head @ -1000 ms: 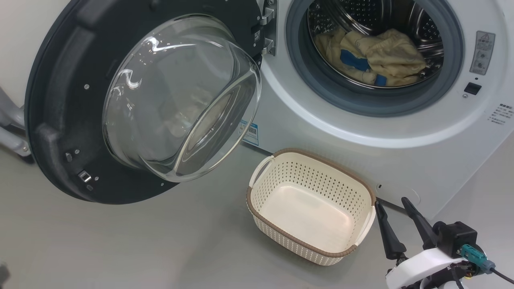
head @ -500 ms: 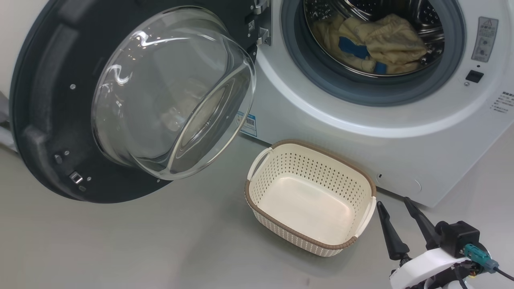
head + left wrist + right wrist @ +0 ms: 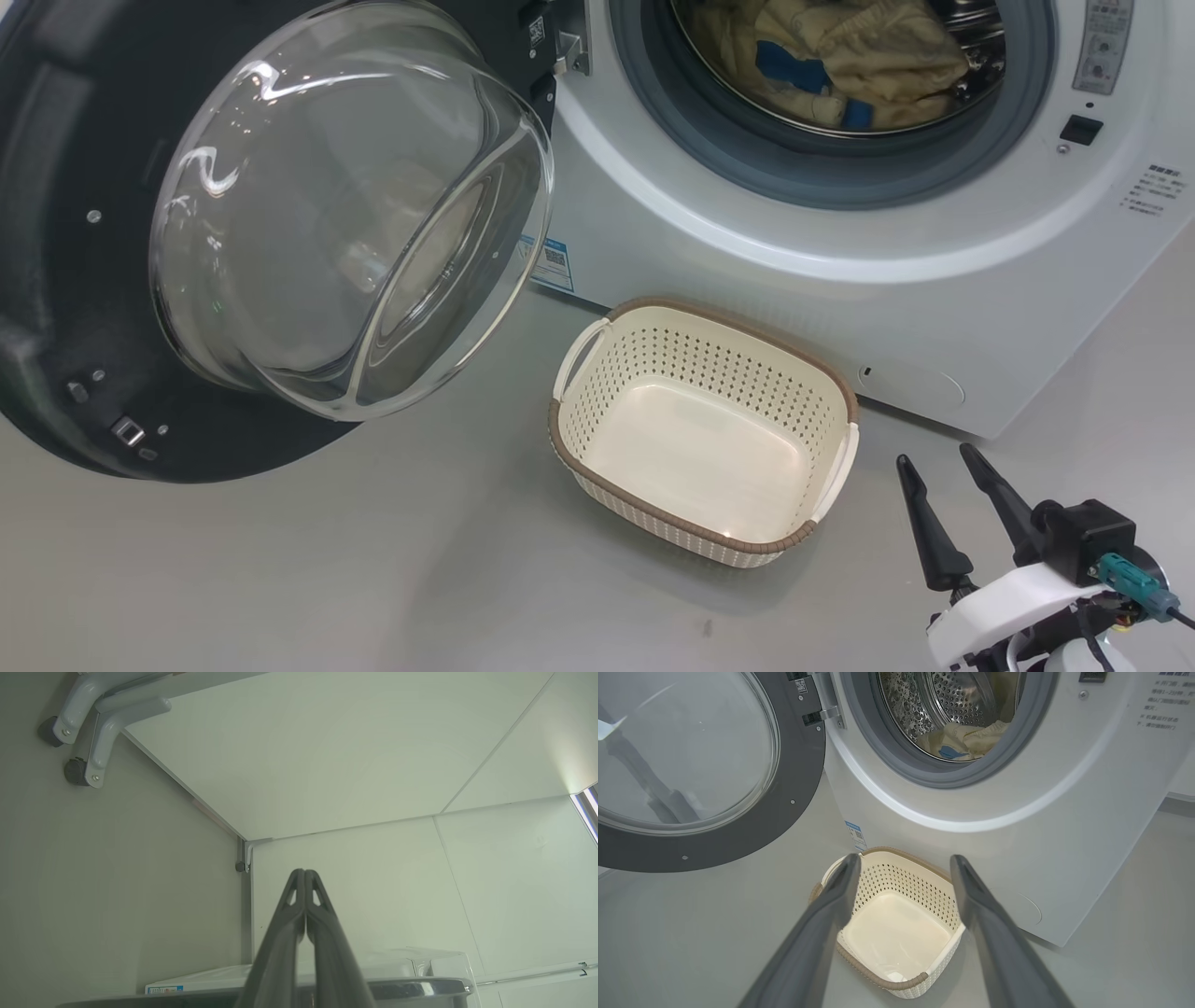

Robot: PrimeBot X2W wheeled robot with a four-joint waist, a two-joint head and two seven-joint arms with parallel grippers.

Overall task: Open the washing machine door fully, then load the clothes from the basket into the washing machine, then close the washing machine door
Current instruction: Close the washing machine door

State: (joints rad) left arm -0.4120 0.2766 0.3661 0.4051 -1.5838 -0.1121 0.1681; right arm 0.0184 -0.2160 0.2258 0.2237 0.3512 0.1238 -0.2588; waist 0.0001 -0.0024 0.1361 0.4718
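The washing machine door is hanging wide open at the left of the washing machine. Its bulging clear glass bowl is facing out from a broad black rim. There is one door and one round opening, which a grey rubber seal is ringing.

The clothes are lying bunched on the bottom of the perforated steel drum. They are pale cream-yellow, with two patches of bright blue trim showing in the head view. The heap is hiding how many pieces there are.

One basket is sitting on the grey floor just in front of the machine, below the opening. It is cream with perforated sides, a brown woven-look rim and two white handles, and nothing is lying in it. One blue label sticker is showing on the machine's lower left corner.

The right gripper is hovering to the right of the basket, clear of it. Its two dark fingers are spread well apart and are gripping nothing; in its wrist view the right gripper is framing the basket between them. The left gripper is pointing at pale wall panels, its two fingers pressed together with nothing between them.
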